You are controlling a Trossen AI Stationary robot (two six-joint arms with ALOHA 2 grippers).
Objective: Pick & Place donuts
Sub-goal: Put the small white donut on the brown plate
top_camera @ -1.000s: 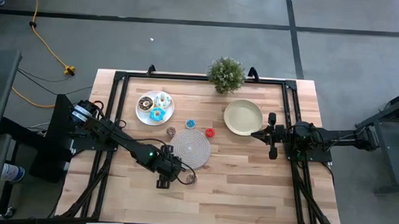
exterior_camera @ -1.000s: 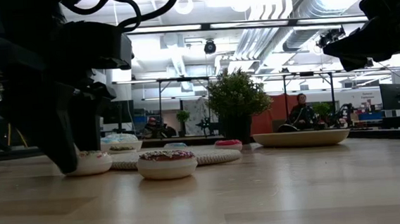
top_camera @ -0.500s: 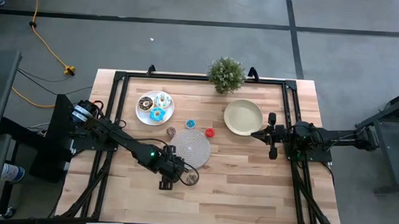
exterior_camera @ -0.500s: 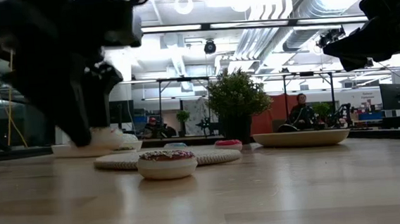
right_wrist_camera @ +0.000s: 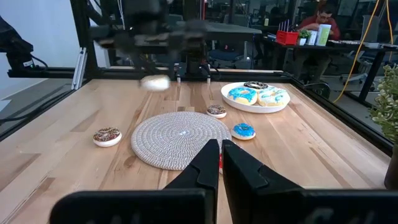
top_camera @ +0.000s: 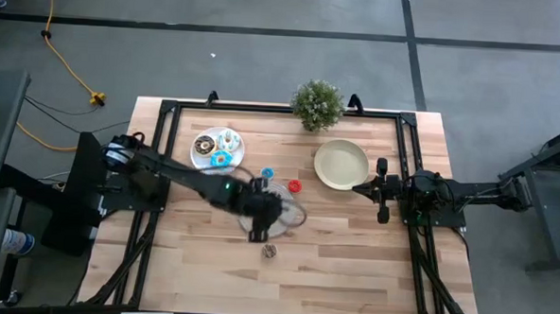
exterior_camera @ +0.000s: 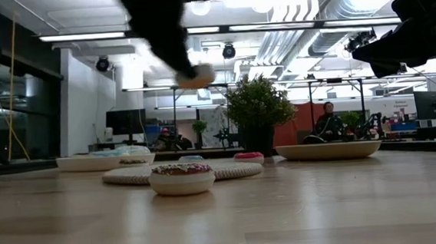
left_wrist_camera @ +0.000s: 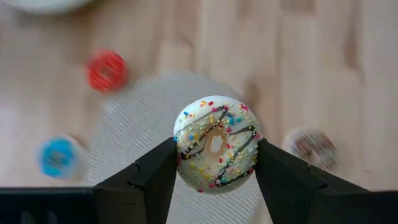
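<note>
We see the left hand [left_wrist_camera: 214, 163] pinching a white sprinkled donut [left_wrist_camera: 216, 144] aloft over the woven mat [top_camera: 280, 206], while the right hand [right_wrist_camera: 220, 160] (fingers closed, holding nothing) waits near the cream plate [top_camera: 341, 164] on the desk [top_camera: 351, 264].

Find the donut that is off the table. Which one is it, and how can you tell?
The white sprinkled donut, pinched in the left claw above the mat. The rest lie on the table or the white plate.
</note>
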